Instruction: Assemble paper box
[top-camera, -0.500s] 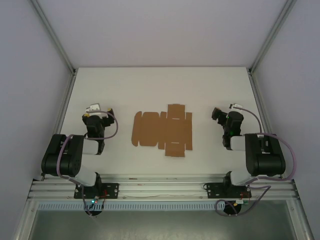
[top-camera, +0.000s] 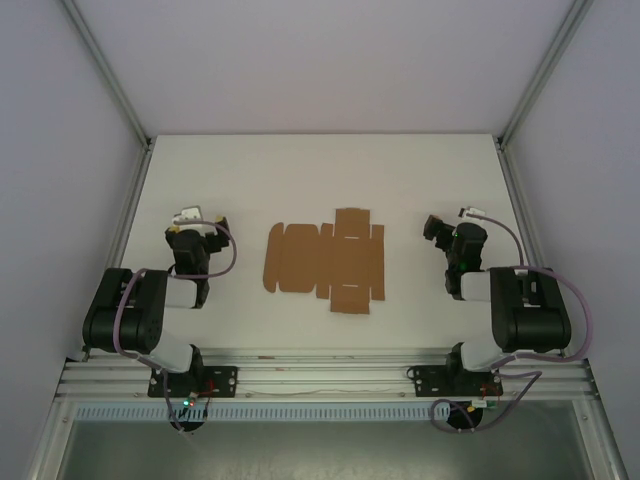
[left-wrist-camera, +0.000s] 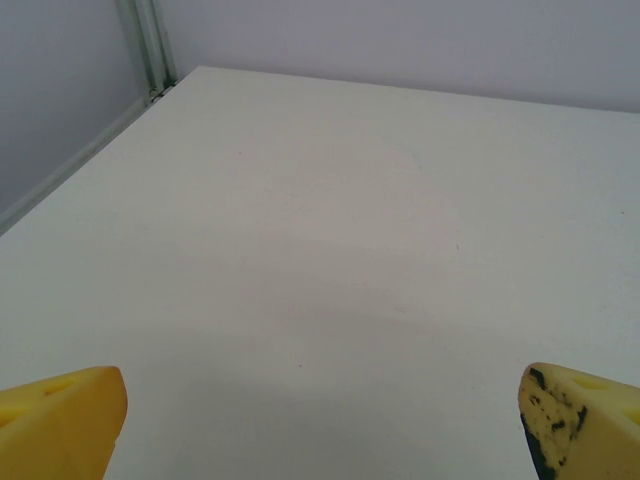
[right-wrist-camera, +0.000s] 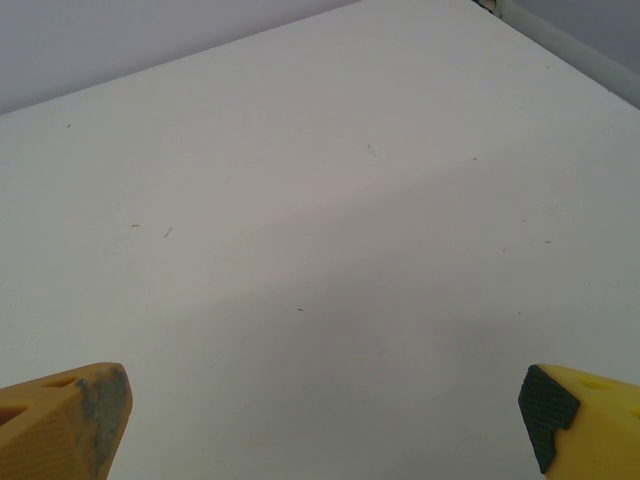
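The paper box (top-camera: 326, 260) is a flat brown die-cut cardboard sheet with flaps and tabs, lying on the white table (top-camera: 320, 170) midway between the arms. My left gripper (top-camera: 194, 222) sits folded back to the left of the sheet, well apart from it. In the left wrist view its yellow fingertips (left-wrist-camera: 60, 420) stand wide apart at the bottom corners, and the left gripper (left-wrist-camera: 330, 425) is open over bare table. My right gripper (top-camera: 440, 228) rests to the right of the sheet, also apart. The right gripper (right-wrist-camera: 325, 420) is open too, its yellow fingertips (right-wrist-camera: 585, 415) spread wide with nothing between them.
Aluminium frame posts (top-camera: 110, 75) and grey walls close in the table on the left, right and back. A rail (top-camera: 320, 375) carrying both arm bases runs along the near edge. The table's left edge and corner post (left-wrist-camera: 150, 50) appear in the left wrist view.
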